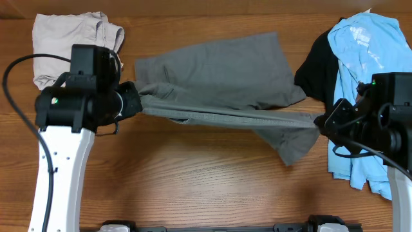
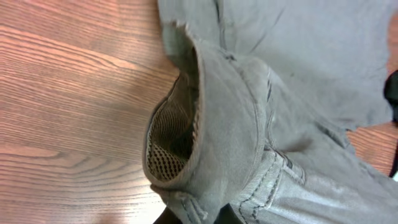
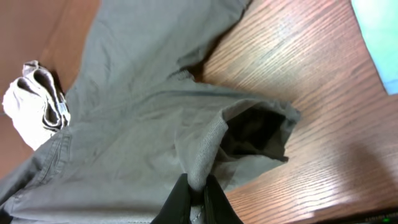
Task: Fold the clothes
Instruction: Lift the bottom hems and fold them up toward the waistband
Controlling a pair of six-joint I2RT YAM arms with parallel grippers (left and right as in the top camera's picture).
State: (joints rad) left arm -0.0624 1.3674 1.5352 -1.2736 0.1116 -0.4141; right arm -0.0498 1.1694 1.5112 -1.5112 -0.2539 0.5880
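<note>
A pair of grey shorts (image 1: 219,77) lies across the middle of the wooden table, with its near edge pulled taut between the two arms. My left gripper (image 1: 133,100) is shut on the waistband end, where a mesh pocket lining shows (image 2: 171,140). My right gripper (image 1: 320,122) is shut on the leg hem of the grey shorts (image 3: 198,180), fingers pinching a fold of cloth. The far part of the shorts rests flat on the table.
A beige garment (image 1: 71,38) lies folded at the back left, also seen in the right wrist view (image 3: 34,102). A light blue garment (image 1: 367,58) on a black one (image 1: 322,64) is piled at the right. Bare wooden table (image 1: 193,180) lies in front.
</note>
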